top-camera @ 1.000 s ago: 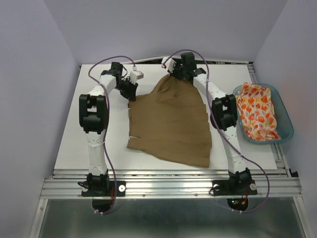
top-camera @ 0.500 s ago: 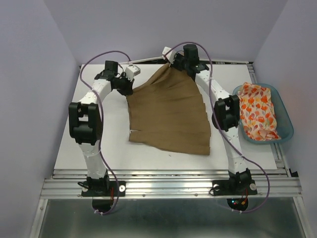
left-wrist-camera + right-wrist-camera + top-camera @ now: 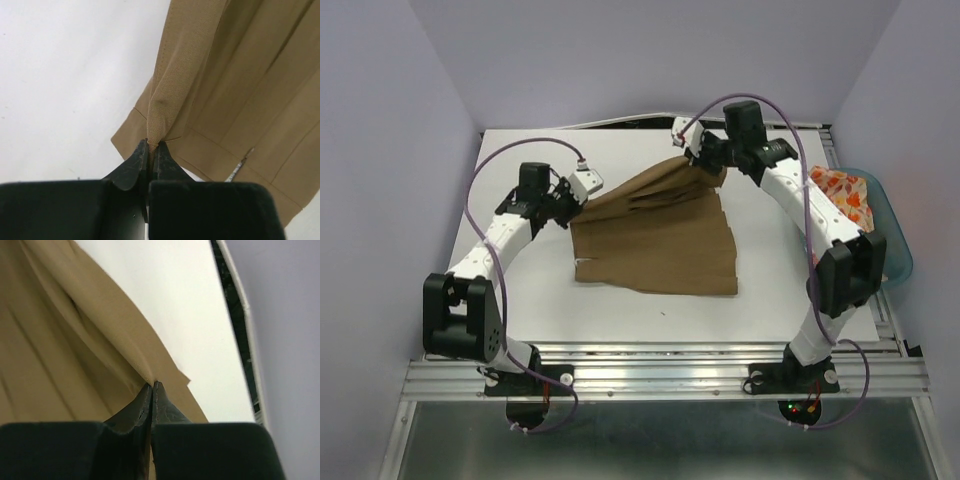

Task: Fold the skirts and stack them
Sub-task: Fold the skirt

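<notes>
Skirt (image 3: 660,240) in left hand (image 3: 151,147), right hand (image 3: 151,386)

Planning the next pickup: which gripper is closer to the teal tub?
Right. The right gripper pinches the tan skirt at its far right corner, the teal tub off to its right. The left gripper pinches the far left corner, the whole skirt between it and the tub.

Overhead, wrist close-ups; skirt (image 3: 660,245) apparently shared

I see my left arm (image 3: 500,232) and right arm (image 3: 795,190) as white links, black joints, purple cables (image 3: 720,99), black bases on the aluminium rail (image 3: 660,378).
</notes>
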Available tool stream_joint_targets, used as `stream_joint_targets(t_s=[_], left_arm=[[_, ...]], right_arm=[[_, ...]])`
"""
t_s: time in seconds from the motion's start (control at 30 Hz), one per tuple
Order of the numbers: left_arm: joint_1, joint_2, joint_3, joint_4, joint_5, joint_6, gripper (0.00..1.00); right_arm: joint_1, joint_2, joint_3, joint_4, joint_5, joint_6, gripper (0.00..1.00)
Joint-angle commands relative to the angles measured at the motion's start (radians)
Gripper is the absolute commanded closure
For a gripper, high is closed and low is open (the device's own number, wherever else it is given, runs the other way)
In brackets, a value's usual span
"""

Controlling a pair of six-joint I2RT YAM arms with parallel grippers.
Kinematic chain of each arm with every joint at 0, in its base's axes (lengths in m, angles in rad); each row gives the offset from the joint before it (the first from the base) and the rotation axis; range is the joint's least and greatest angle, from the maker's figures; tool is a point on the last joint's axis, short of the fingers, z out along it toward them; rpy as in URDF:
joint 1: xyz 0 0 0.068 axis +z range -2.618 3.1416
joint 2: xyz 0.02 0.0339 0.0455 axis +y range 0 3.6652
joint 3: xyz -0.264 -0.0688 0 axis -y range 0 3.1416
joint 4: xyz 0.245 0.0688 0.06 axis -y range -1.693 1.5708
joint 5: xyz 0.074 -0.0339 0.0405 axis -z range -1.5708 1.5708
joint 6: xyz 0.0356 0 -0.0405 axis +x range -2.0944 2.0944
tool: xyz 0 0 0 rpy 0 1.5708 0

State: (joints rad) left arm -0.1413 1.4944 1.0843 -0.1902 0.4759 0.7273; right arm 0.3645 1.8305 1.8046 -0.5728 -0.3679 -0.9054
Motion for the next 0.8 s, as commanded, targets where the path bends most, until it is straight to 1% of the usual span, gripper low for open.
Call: stream_joint_targets(t_s=[0.0,0.03,0.07,0.1,0.17,0.23,0.33,0.47,0.6,0.77], left_arm=[[-0.024,-0.092,-0.128,0.008,-0.088,0.098,1.0],[-0.04,-0.1,-0.176,0.008,-0.101,0.109,1.0],[-0.079,-0.108,-0.199,0.012,-0.115,0.127,1.0],[-0.096,-0.124,-0.251,0.026,-0.143,0.135,1.0],[-0.151,-0.149,-0.303,0.05,-0.178,0.15,1.0],[-0.179,-0.163,-0.378,0.07,-0.201,0.15,1.0],[-0.201,-0.14,-0.415,0.092,-0.247,0.144,1.0],[-0.201,-0.068,-0.373,0.071,-0.281,0.12,1.0],[-0.198,-0.077,-0.299,0.051,-0.276,0.075,1.0],[-0.178,-0.085,-0.111,-0.05,-0.255,0.046,1.0]], right_arm=[[0.013,-0.127,-0.192,-0.113,-0.031,-0.018,0.99],[0.013,-0.143,-0.242,-0.108,-0.042,-0.012,0.99],[0.04,-0.157,-0.292,-0.096,-0.04,0.008,0.99],[0.051,-0.174,-0.382,-0.078,-0.037,0.019,0.99],[0.074,-0.185,-0.494,-0.061,-0.031,0.054,0.99],[0.074,-0.198,-0.556,-0.026,-0.031,0.088,0.99],[0.074,-0.198,-0.622,0.02,0.004,0.111,0.99],[0.074,-0.165,-0.579,0.017,0.032,0.154,0.99],[0.074,-0.143,-0.475,0.01,0.05,0.194,0.99],[0.074,-0.116,-0.306,-0.033,0.101,0.203,0.99]])
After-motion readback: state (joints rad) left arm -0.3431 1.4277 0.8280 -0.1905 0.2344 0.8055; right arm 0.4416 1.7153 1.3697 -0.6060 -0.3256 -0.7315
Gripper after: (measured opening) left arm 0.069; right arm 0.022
